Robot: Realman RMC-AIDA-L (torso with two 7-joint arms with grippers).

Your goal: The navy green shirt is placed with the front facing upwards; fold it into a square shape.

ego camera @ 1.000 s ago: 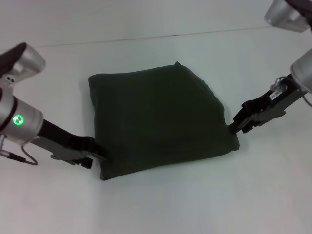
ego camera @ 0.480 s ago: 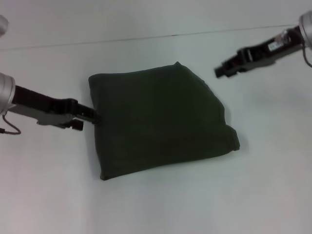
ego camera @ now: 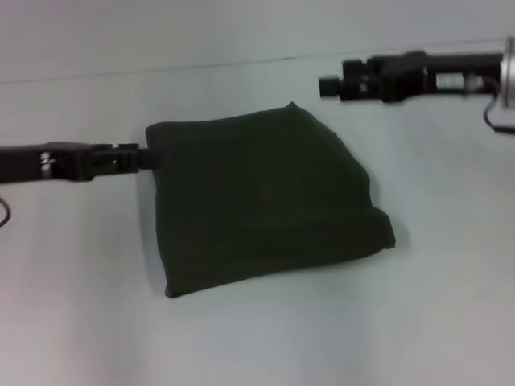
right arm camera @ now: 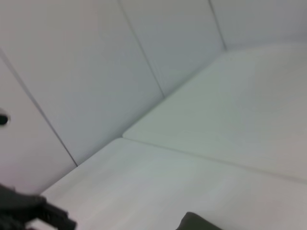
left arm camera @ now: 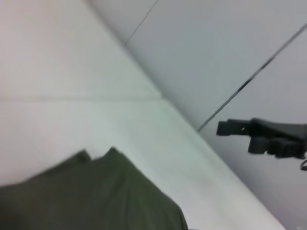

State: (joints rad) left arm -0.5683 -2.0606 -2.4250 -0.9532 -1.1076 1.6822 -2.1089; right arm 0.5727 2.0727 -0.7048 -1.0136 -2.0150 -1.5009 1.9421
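Left claw (ego camera: 149, 158): slim black claw on a black arm reaching in level from the robot's left side; its tip lies at the far-left corner of the shirt, raised in the air above the cloth edge. Its fingers are partly open.

Right claw (ego camera: 328, 85): black claw on a black arm with a silver wrist joint, held level above the tabletop, well apart from the shirt and beyond its far-right corner. It grasps nothing; its fingers are parted. In the left wrist view it shows as a dark silhouette (left arm camera: 225, 128) against the pale wall.

Navy green shirt (ego camera: 261, 197): dark olive-green cotton T-shirt, folded into a thick, roughly square bundle lying flat, with a plain side up. From the left claw it spreads away toward the robot's right and toward the robot; from the right claw it lies nearer the robot and to that claw's left. Its near-right corner bulges slightly. One far corner shows in the left wrist view (left arm camera: 96, 191).

Tabletop (ego camera: 257, 338): plain white surface carrying the shirt, running back from both claws to a pale panelled wall (right arm camera: 86, 72).
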